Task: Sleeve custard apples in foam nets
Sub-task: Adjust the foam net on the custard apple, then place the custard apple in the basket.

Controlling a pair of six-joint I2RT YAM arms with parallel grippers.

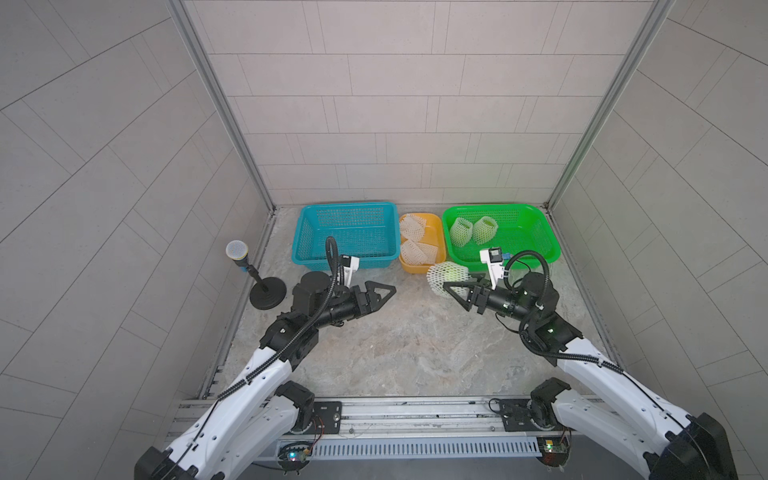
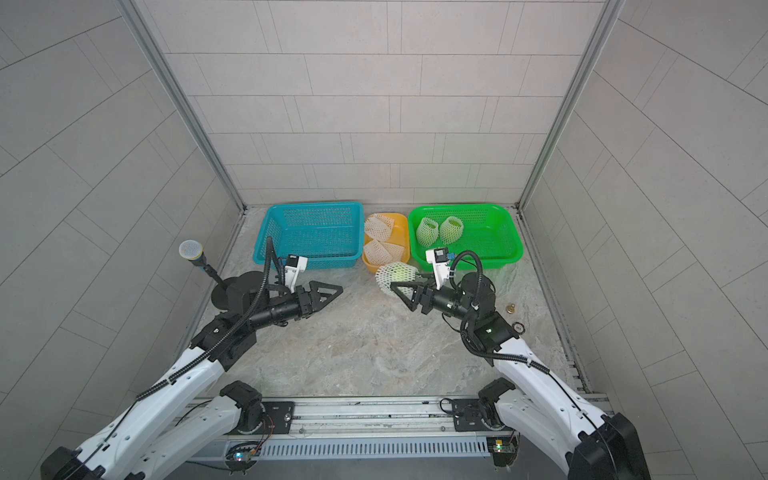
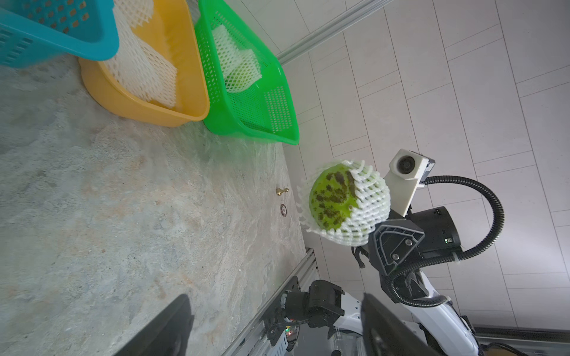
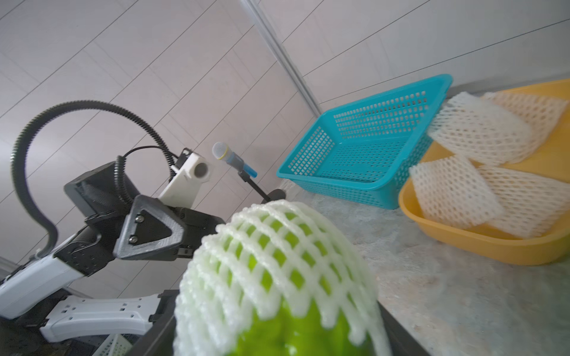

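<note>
A custard apple (image 1: 448, 275) (image 3: 331, 197) half covered by a white foam net (image 3: 367, 212) (image 4: 277, 240) hangs just above the table in front of the yellow tray. My right gripper (image 1: 449, 289) (image 2: 397, 289) (image 4: 277, 326) is shut on it, jaws on either side of the netted fruit. My left gripper (image 1: 384, 296) (image 2: 332, 293) (image 3: 277, 326) is open and empty, apart to the left, in front of the blue basket. Two more netted custard apples (image 1: 461, 230) (image 1: 485, 229) lie in the green basket (image 1: 498, 206). Spare foam nets (image 1: 417, 251) fill the yellow tray (image 1: 440, 237).
The blue basket (image 1: 349, 205) at the back left holds nothing. A microphone on a black round stand (image 1: 237, 250) stands at the left wall beside my left arm. A small brass piece (image 2: 510, 308) and a ring (image 2: 518, 327) lie on the table by my right arm.
</note>
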